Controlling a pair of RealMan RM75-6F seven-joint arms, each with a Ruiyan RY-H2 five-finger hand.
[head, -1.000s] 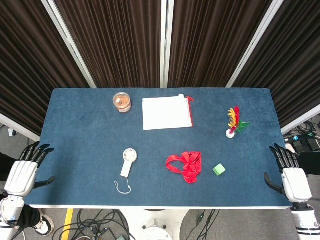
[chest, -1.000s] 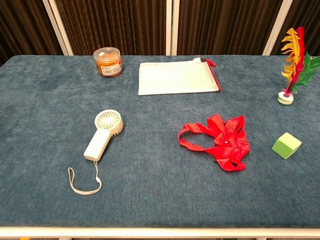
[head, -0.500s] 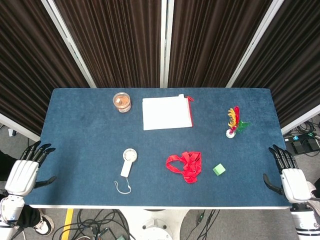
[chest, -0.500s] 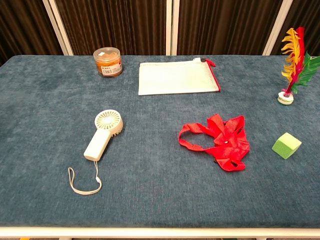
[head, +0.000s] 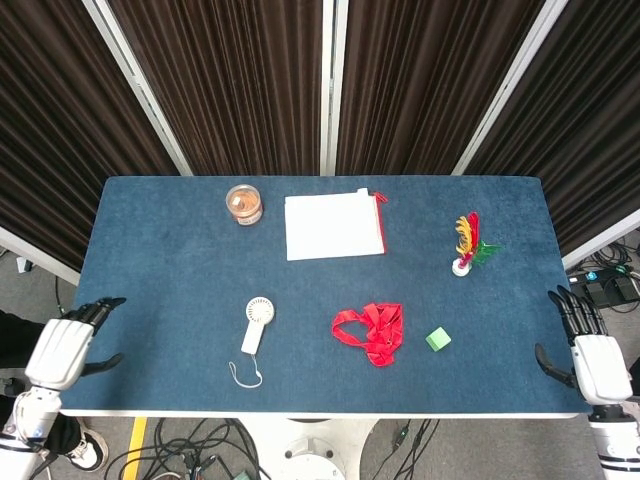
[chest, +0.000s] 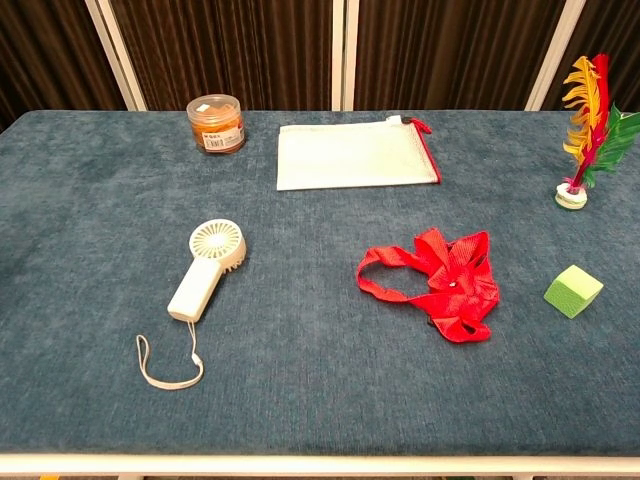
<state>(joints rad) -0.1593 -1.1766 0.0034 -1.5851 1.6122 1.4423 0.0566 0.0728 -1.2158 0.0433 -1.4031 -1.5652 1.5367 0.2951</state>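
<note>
Left hand and right hand hang empty, fingers spread, over the table's side edges. Nearest: fan left, cube right; approach low, squarely.

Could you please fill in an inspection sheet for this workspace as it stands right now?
Surface: blue cloth-covered table, flat, no spills seen.
Job's things: white fan with a wrist loop lies nearest the left hand; green cube lies nearest the right hand. Neither is touched.
Clutter: red ribbon beside the cube; jar and white pouch at the far side; feather shuttlecock upright at the right.
Hands: left hand and right hand hang over the side edges, fingers apart, holding nothing.
Cables: a tangle on the floor under the near edge.
Surroundings: dark curtains with white frame bars behind the table.
</note>
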